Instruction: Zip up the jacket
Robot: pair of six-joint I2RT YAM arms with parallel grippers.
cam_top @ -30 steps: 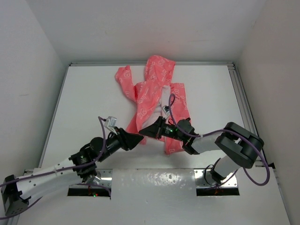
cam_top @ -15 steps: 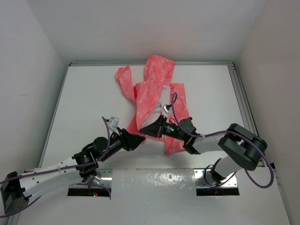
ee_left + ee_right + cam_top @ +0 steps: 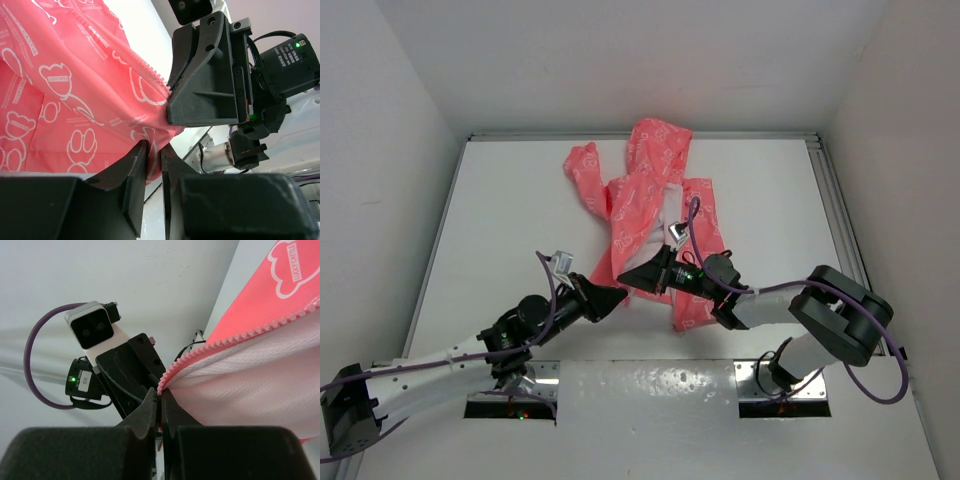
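The coral-pink jacket (image 3: 650, 200) with white printed marks lies on the white table, hood at the far edge, front open and white lining showing. My left gripper (image 3: 620, 296) is closing on the jacket's bottom hem, seen between its fingers in the left wrist view (image 3: 154, 159). My right gripper (image 3: 628, 279) is shut on the bottom end of the pink zipper teeth (image 3: 220, 340), pinched at its fingertips in the right wrist view (image 3: 160, 399). The two grippers meet tip to tip at the jacket's lower left corner. The zipper slider is hidden.
The table (image 3: 500, 220) is walled by white panels on the left, back and right. A metal rail (image 3: 835, 200) runs along the right edge. The right panel of the jacket (image 3: 698, 300) hangs toward the near edge.
The left arm has shifted slightly toward the near edge; the right gripper keeps its hold on the jacket's lower corner while the left closes on it. The jacket has barely moved.
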